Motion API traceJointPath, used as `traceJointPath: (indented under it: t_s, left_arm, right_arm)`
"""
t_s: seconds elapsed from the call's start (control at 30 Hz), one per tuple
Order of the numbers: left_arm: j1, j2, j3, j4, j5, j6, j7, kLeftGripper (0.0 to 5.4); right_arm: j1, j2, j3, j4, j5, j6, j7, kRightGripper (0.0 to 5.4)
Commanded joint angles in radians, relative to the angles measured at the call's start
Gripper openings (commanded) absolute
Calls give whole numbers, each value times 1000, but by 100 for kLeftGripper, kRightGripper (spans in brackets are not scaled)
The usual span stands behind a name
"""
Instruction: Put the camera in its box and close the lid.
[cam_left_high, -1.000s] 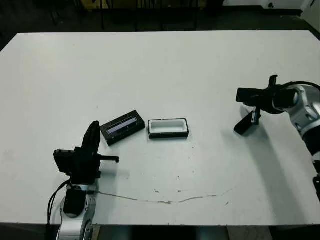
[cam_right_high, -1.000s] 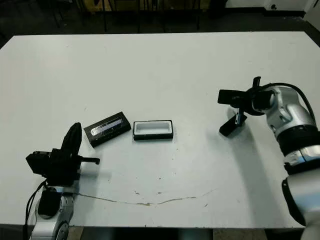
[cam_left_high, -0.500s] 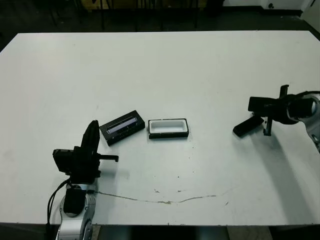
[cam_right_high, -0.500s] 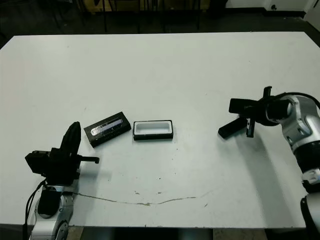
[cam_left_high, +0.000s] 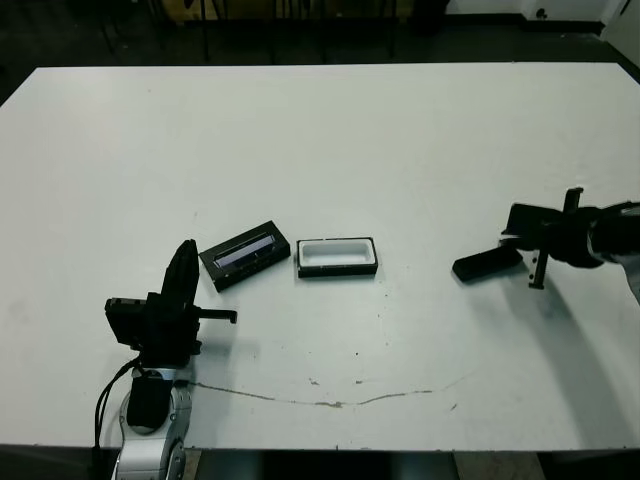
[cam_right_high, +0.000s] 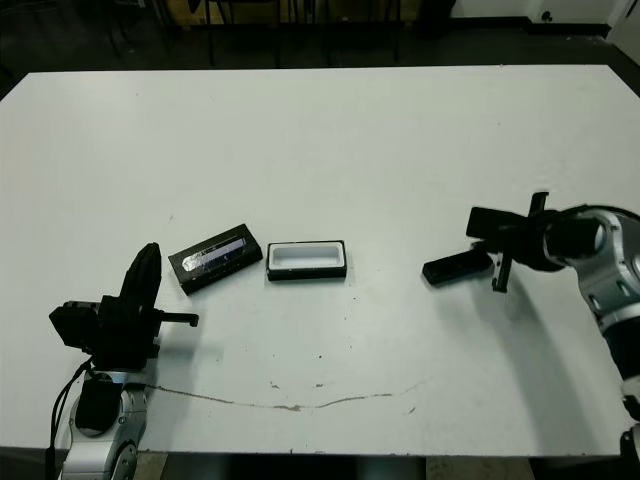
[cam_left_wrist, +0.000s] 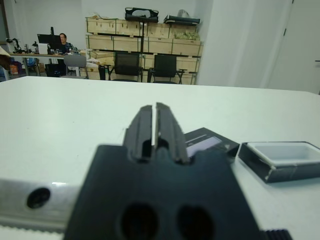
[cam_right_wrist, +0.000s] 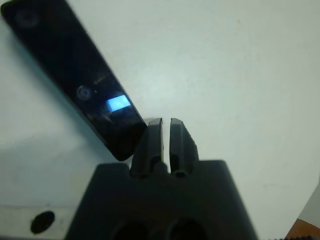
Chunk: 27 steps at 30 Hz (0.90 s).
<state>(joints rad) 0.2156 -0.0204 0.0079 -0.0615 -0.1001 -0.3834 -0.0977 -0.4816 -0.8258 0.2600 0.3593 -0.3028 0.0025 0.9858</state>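
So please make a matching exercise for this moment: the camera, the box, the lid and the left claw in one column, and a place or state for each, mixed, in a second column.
Things:
1. camera
2. box
3. lid
4. left claw

Places or states:
A. open tray, white lining showing, nothing inside
B. lies flat on the table beside the right claw
C. shut, holding nothing
D. lies on the table with its pale strip up, on the box's left

Pairs: 1-B, 2-A, 3-D, 4-C
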Motion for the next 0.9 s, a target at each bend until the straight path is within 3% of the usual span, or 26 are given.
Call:
traceJointPath:
  t_s: [0.03, 0.1, 0.23, 0.5, 0.63, 0.73, 0.83, 0.9]
  left_arm:
    - [14, 7, 4, 6, 8, 12, 3, 2]
    - [15, 9, 5, 5, 16, 13, 6, 2]
    - [16, 7, 7, -1, 8, 22, 6, 2]
    - [13, 5, 3, 6, 13, 13, 6, 2]
    - [16, 6, 2, -1, 18, 22, 10, 2]
    - [12, 4, 3, 8, 18, 13, 13, 2]
    - [12, 4, 2, 9, 25, 15, 18, 2]
    - [11, 2, 3, 10, 17, 15, 14, 2]
  right_arm:
    - [72, -34, 4, -27, 11, -8, 33, 0]
    - [90, -41, -7, -17, 34, -27, 40, 0]
    - [144, -78, -40, -134, 79, 51, 83, 0]
    - [248, -205, -144, -703, 184, 521, 218, 0]
    - [243, -203, -96, -722, 171, 628, 192, 0]
    - [241, -208, -109, -771, 211, 624, 202, 0]
    - [235, -216, -103, -822, 240, 691, 207, 0]
    - [268, -199, -108, -763, 258, 625, 191, 0]
